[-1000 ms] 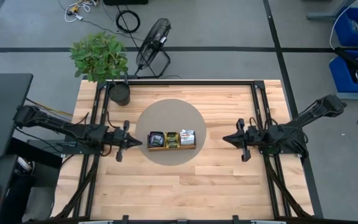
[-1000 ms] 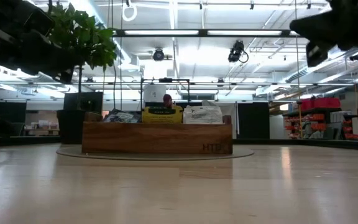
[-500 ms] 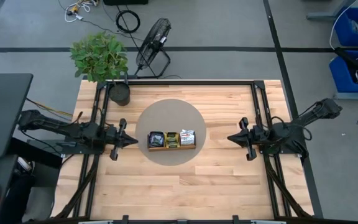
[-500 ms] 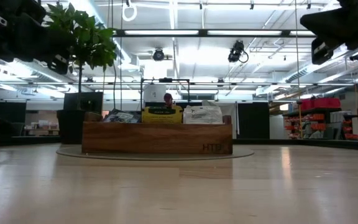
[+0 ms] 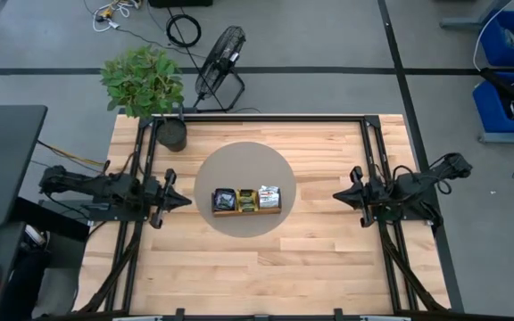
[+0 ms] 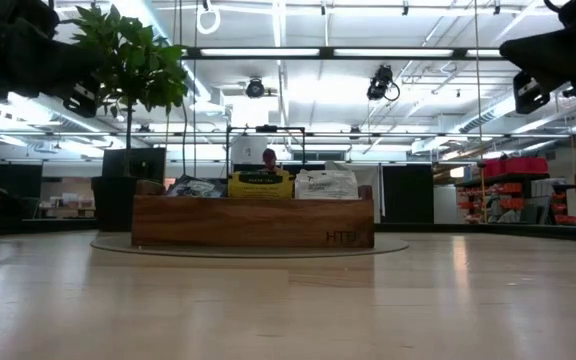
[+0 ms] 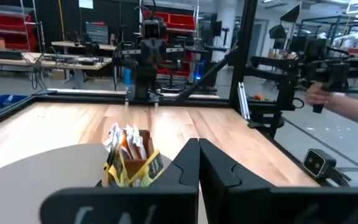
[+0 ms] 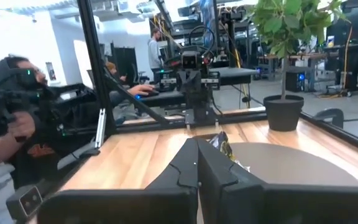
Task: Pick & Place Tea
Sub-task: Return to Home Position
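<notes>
Standing in the "HTB"-stamped tray [image 6: 253,222]: tea [image 6: 260,184]; left pincer [image 5: 186,200], right pincer [image 5: 335,195] closed, aside

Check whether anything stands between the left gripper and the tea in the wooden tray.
Nothing visible does. Only the round grey mat lies between the shut left gripper and the tea in the wooden tray. The right gripper waits opposite.

Standing upright in the wooden tray [image 6: 253,225]: black sachets [image 5: 224,197] at 9 o'clock, yellow sachets [image 5: 246,198] in the middle, white sachets [image 5: 269,194] at 3.
</notes>
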`<state>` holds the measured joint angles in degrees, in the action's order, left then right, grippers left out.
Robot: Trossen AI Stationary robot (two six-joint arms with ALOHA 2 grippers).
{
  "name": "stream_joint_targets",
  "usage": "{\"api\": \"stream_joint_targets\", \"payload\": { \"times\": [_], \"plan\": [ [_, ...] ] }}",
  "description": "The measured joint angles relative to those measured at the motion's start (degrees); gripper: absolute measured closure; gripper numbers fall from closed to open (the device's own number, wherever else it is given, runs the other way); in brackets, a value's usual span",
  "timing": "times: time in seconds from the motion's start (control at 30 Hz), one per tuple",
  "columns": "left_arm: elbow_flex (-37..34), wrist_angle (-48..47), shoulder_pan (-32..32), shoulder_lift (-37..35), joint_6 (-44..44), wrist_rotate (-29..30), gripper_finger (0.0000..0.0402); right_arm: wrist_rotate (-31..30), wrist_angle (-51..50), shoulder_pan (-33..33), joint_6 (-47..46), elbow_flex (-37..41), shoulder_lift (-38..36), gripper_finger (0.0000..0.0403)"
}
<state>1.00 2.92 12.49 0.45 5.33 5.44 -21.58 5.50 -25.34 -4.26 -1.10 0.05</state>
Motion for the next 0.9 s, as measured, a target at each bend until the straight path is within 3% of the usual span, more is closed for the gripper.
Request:
{"api": "stream_joint_targets", "payload": {
  "times": [0.37,0.9],
  "plan": [
    [0.3,-1.4,-0.1,0.5,-5.3,1.2,0.0399,-6.5,-2.0,0.0,3.9,0.0,0.2,0.0388],
    [0.3,-1.1,-0.1,1.0,-7.5,1.5,0.0399,-6.0,-2.1,0.0,6.3,0.0,0.2,0.0367]
  ]
}}
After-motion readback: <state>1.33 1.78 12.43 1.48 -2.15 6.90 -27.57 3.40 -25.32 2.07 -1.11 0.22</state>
